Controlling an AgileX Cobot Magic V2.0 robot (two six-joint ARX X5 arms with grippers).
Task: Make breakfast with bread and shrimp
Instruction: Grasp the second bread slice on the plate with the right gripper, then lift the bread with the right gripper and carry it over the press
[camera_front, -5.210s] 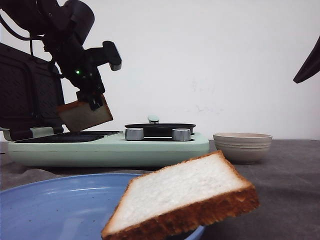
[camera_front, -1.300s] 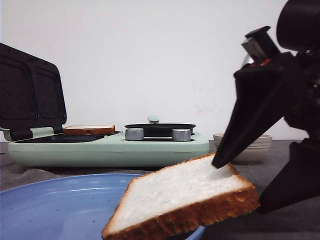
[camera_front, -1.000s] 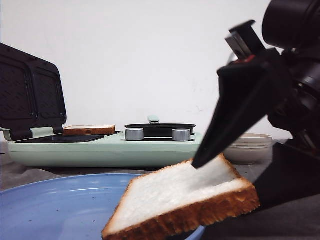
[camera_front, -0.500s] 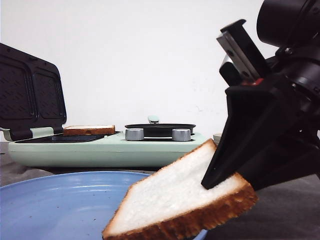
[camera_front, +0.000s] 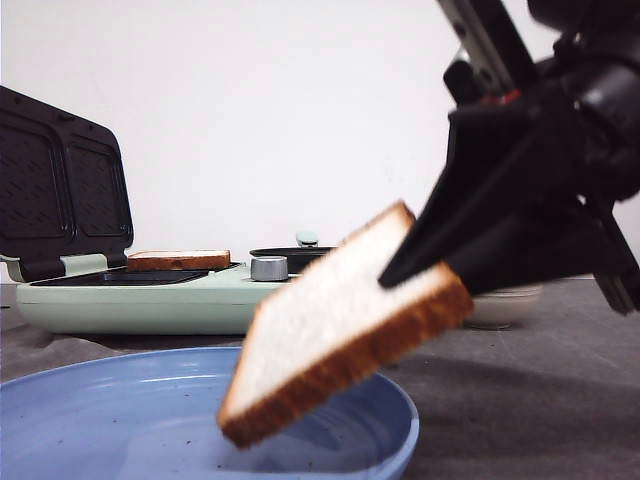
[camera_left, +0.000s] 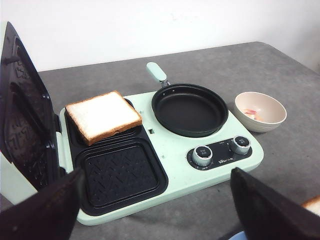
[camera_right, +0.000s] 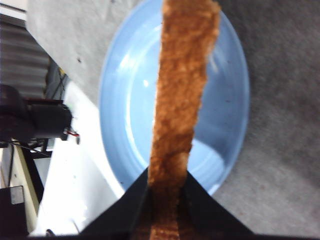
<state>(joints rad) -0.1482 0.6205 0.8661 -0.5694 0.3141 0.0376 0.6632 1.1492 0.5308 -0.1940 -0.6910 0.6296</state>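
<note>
The right gripper (camera_front: 425, 272) is clamping one edge of a slice of bread (camera_front: 340, 330), and the slice is hanging tilted in the air above the blue plate (camera_front: 120, 420), with its low corner near the plate but apparently not touching it. The other slice (camera_left: 103, 116) is lying on the far grill plate of the green breakfast maker (camera_left: 170, 160), beside the round pan (camera_left: 189, 109). The left gripper (camera_left: 155, 210) is standing open, holding nothing, above the near side of the breakfast maker.

What could go wrong, in my judgement: the right fingers are pinching only a narrow part at the crust, as the right wrist view is showing (camera_right: 167, 200). The crumb is soft, so the slice is probably bending under its own weight, and it could tear or slip out on the way to the breakfast maker. If the slice is swinging, its low corner could hit the plate rim or the knobs (camera_left: 202, 155). The free grill plate (camera_left: 120, 170) is next to the first slice, so a careless drop could overlap them.
</note>
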